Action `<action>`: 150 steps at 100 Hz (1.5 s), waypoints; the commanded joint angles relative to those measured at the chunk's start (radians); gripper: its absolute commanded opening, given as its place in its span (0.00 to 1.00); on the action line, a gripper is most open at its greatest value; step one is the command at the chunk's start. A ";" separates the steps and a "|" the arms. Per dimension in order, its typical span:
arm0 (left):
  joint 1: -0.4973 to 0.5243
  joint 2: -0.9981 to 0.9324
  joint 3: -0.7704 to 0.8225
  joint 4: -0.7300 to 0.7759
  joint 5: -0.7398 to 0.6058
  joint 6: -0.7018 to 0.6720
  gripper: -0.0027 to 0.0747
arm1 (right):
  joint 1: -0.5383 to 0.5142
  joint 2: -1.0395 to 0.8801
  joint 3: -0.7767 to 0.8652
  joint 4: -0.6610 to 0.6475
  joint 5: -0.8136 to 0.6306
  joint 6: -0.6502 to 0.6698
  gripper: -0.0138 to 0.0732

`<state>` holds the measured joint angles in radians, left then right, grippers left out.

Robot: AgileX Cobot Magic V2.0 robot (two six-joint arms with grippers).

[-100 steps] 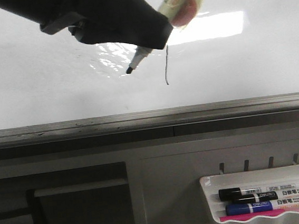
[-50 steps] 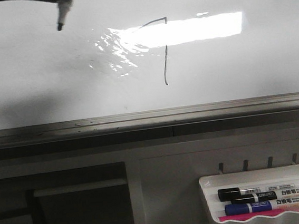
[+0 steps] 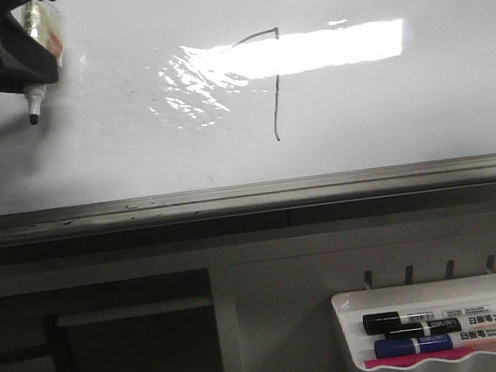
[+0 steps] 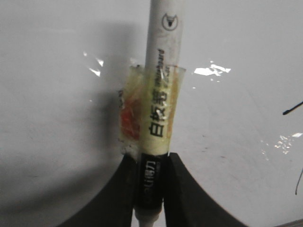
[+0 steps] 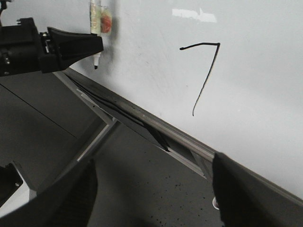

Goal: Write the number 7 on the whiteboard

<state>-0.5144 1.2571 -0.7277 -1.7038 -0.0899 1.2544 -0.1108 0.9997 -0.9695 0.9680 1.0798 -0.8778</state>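
The whiteboard [image 3: 382,120] fills the upper part of the front view. The number 7 [image 3: 273,87] is drawn on it as a thin dark line, partly across a glare patch. It also shows in the right wrist view [image 5: 206,71]. My left gripper [image 3: 26,71] is at the far left of the board, shut on a white marker [image 3: 36,99] with yellowish tape round it. The marker's dark tip points down, well left of the 7. The left wrist view shows the jaws clamped on the marker [image 4: 158,113]. My right gripper [image 5: 151,189] is open and empty below the board's grey edge [image 5: 156,126].
A white marker tray [image 3: 352,303] hangs at the lower right and holds several markers [image 3: 445,316]. Grey panels and a dark recess [image 3: 132,347] lie below the board. The left arm [image 5: 28,45] shows in the right wrist view.
My left gripper has moved with the marker from over the 7 to the board's far left. The 7 is now fully uncovered and its line is unchanged.
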 commanded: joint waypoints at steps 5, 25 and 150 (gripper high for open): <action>0.039 0.030 -0.062 -0.013 0.105 -0.010 0.01 | -0.007 -0.015 -0.024 0.067 -0.028 -0.001 0.67; 0.039 0.093 -0.117 -0.011 0.158 -0.004 0.01 | -0.005 -0.015 -0.024 0.068 -0.028 -0.001 0.67; 0.039 -0.293 -0.090 0.422 0.211 -0.004 0.73 | 0.034 -0.063 -0.024 0.184 -0.175 -0.001 0.46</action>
<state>-0.4796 1.0423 -0.7956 -1.3391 0.1217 1.2520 -0.0783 0.9673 -0.9695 1.0376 1.0130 -0.8754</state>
